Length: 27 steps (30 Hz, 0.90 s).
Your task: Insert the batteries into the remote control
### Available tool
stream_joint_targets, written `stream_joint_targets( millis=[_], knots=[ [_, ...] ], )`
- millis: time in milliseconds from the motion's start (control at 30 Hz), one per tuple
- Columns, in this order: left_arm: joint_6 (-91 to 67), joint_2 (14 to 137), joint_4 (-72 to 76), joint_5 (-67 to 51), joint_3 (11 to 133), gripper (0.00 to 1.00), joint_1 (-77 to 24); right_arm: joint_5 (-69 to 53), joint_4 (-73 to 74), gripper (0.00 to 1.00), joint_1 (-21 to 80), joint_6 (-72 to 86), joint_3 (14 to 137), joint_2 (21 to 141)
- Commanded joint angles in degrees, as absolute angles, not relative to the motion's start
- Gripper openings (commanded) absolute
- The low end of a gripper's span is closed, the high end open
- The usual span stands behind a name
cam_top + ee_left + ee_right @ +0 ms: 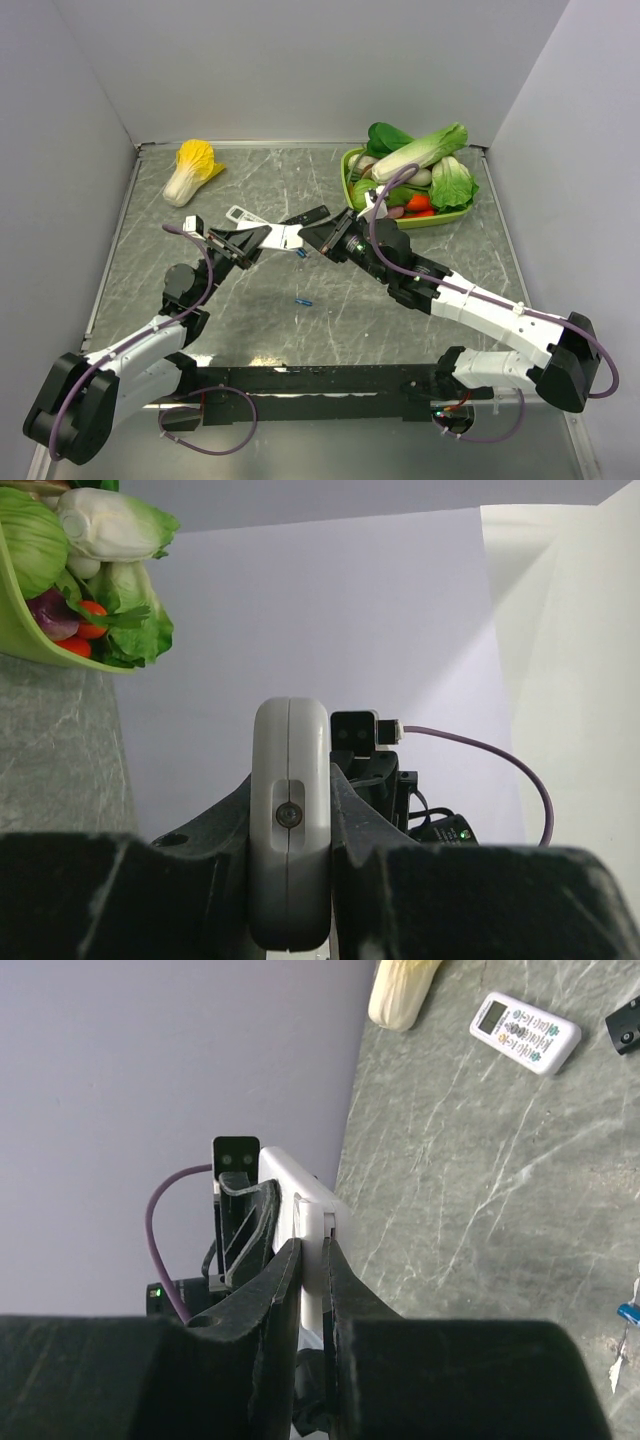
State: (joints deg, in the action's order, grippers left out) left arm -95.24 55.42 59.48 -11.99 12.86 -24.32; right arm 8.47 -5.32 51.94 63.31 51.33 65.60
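Observation:
The remote control [284,237], light grey, hangs above the table's middle, held at both ends. My left gripper [262,241] is shut on one end; in the left wrist view that end of the remote control [289,810] faces me edge-on between the fingers. My right gripper [308,236] is shut on the other end, a thin white edge of the remote control [312,1260] pinched between its pads. One blue battery [302,301] lies on the table in front of the arms. Another battery [301,253] lies just under the held remote.
A smaller white remote [240,214] and a slim black remote [314,214] lie behind the grippers. A green basket [350,186] of toy vegetables stands at the back right. A yellow cabbage [192,170] lies at the back left. Walls close in on three sides.

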Motion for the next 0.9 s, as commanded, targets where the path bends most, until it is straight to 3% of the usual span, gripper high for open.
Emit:
stream_joint_targets(
  millis=[0,267,767,867],
  knots=[
    [-97.39,54.67,71.37,-11.34,14.24,0.15,-25.14,11.78,1.67,0.00,52.12,64.51,51.50,66.00],
    [-97.73,54.67,73.21,-9.85,14.15,0.15,-25.84,11.86,2.20,0.00,53.88,65.74,51.33,66.36],
    [-96.77,54.32,73.57,-9.49,14.06,0.16,-26.19,12.57,7.20,0.24,54.05,69.96,52.12,66.80],
    [-96.86,54.23,73.74,-9.23,13.80,0.16,-26.19,13.27,7.56,0.24,54.23,69.61,52.30,66.45]
  ],
)
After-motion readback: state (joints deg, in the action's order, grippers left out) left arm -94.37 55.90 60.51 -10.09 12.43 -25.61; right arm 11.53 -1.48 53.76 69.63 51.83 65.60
